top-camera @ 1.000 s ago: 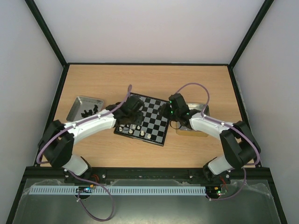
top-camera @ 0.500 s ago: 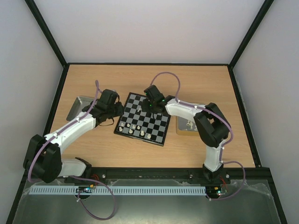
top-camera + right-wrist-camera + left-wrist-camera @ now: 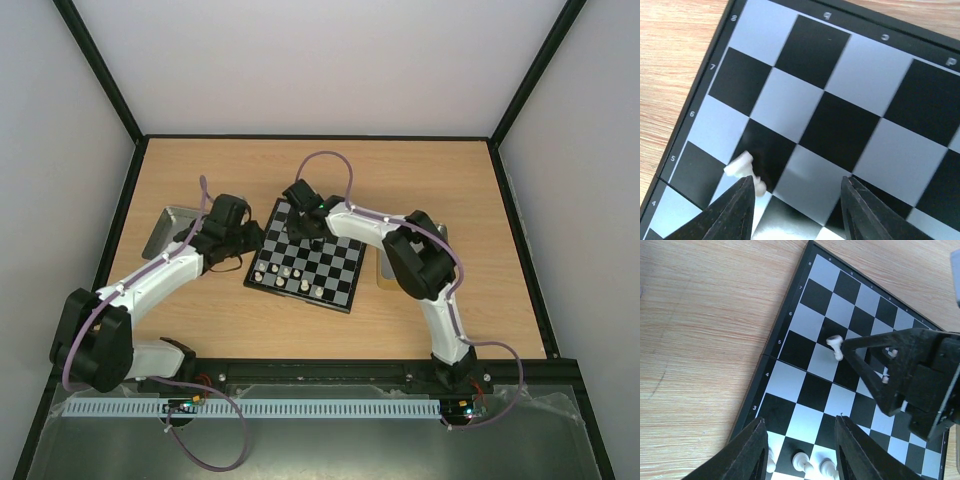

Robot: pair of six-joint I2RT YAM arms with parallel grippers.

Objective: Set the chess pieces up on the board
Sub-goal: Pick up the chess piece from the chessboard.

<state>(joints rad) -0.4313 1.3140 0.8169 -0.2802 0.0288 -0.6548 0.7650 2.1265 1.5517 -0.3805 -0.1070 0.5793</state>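
The board lies mid-table, seen close in the left wrist view and the right wrist view. Several cream-white chess pieces stand on its near rows, three of them between my left fingers. One white piece lies tilted on the far left part of the board. My right gripper hangs open over it, the piece at its left fingertip. My left gripper is open and empty over the board's left edge. Black pieces are hidden.
A silvery tin stands left of the board, partly under my left arm. A second tin stands right of the board, mostly hidden by my right arm. The table has dark raised edges.
My right gripper has swung from the right tin across the board to its far left part. My left gripper pulled back from the board's near rows to its left edge.
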